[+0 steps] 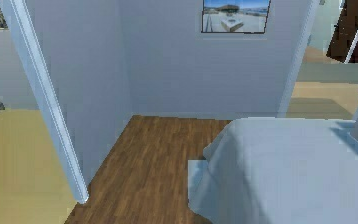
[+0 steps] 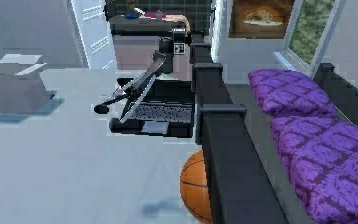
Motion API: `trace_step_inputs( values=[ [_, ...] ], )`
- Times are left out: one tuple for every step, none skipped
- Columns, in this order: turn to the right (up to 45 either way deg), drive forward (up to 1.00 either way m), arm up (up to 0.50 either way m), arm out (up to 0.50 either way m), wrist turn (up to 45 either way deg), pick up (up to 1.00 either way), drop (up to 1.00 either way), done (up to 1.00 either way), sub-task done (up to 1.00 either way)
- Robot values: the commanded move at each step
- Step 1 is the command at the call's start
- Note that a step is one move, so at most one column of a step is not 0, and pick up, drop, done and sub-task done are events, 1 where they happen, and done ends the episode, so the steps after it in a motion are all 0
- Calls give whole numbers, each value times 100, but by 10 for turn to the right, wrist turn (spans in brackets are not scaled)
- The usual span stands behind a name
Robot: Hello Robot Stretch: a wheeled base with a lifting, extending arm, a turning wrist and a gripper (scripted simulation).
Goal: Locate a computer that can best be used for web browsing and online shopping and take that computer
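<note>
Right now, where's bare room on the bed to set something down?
Free: the wide bedcover stretch bordered by the cardboard box, laptop and basketball; also a strip between box and laptop. Crowded: around the laptop, where the claw is, and by the purple pillows.

Bed (image 2: 67, 165): laptop (image 2: 159, 112), box (image 2: 17, 85), orange ball (image 2: 192, 188)

You have a white bed (image 1: 287, 165) at the lower right on a wood floor (image 1: 152, 160), a picture (image 1: 235, 15) high on the grey wall (image 1: 177, 60) beyond it, and a white door frame (image 1: 47, 110) at the left.
</note>
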Motion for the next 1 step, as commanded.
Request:
trace_step_inputs(
  values=[
    [0, 0, 0, 0, 450, 0, 0, 0, 0]
  ],
)
